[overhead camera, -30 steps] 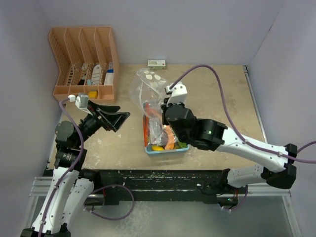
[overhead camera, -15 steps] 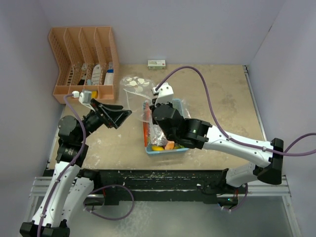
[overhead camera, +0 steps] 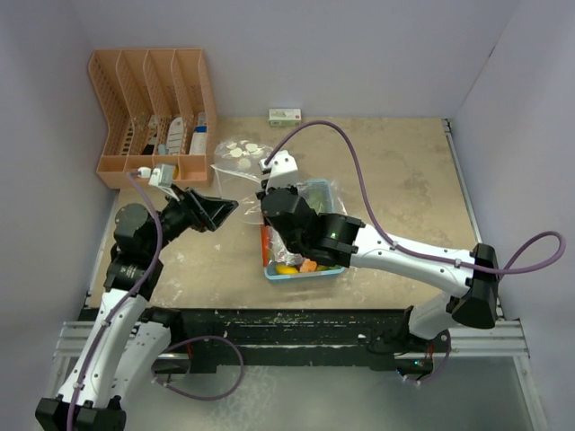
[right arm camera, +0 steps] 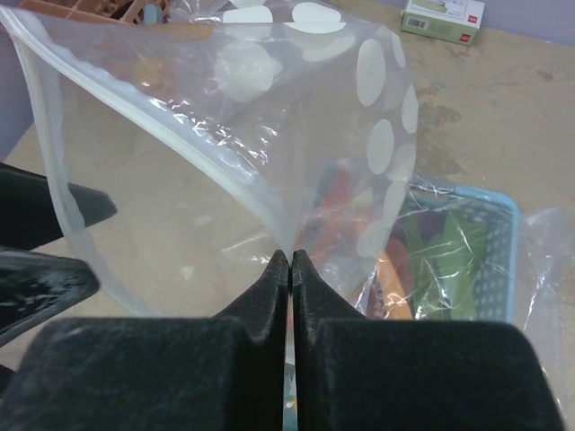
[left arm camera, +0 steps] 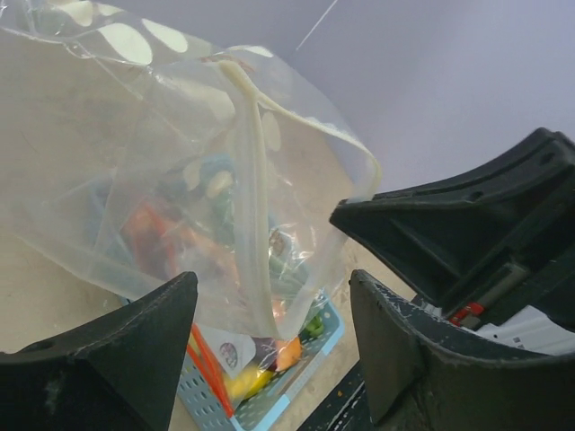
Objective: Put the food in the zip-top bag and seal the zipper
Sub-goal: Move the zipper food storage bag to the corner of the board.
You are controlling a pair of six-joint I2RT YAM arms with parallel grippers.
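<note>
Right gripper (right arm camera: 289, 259): fingers pressed together, pinching the zipper rim of the zip-top bag (right arm camera: 225, 135). The bag is lifted off the table (overhead camera: 404, 180) and hangs from that pinch. It is clear film with white dots, and its mouth gapes open with the zipper not sealed.

Left gripper (left arm camera: 269, 283): jaws spread wide, holding nothing. It points at the bag from the left. In the left wrist view the pale zipper strip runs down between the two fingers, but I cannot tell whether it touches either one.

Food (overhead camera: 286, 268): small glossy pieces, yellow, orange, red and green, lying in the light-blue basket (overhead camera: 301, 272) near the table's front edge, just under the right arm's wrist. Both wrist views show most of the pieces through the hanging film. Whether any piece is already inside the bag cannot be told. The bag's lower part drapes down to the basket.

Also present: an orange slotted organizer (overhead camera: 153, 117) at the back left corner, and a small box (overhead camera: 285, 116) against the back wall, well apart from the basket.
</note>
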